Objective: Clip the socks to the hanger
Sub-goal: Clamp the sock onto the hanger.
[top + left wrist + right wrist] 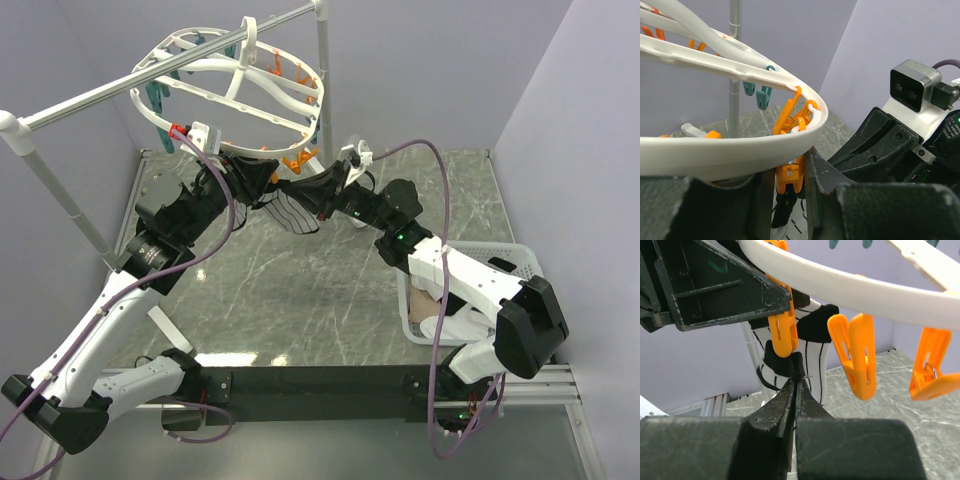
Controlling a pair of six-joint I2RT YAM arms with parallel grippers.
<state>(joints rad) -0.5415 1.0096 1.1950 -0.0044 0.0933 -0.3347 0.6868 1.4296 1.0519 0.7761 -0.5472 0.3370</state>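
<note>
We see the hanger (740,150) hooked on the rail (90,95) above the far side of the bench (300,300), so its clips dangle free below the rim and both arms can reach up to its near edge. The left tool (790,187) sits just under that rim, fingers pressed on either side of an orange clip (790,175). We judge it is squeezing the clip's top so that the mouth below gapes for fabric. The right tool (795,390) is pinched tight on the black cuff of the striped sock (815,347), holding it right at the foot of that clip while the rest of the sock hangs slack behind. We read the step as feeding the cuff into the clip, but we cannot tell whether the cuff is already inside the mouth. Room is tight: the two tools almost meet, the rim lies just above the left fingers, and a next clip (857,355) hangs just beside the right tool. Below and toward the arm bases the space is open, so we think the right tool's easiest way out is downward. The basket (505,250) with spare socks (440,322) stands well apart, by the right arm.
</note>
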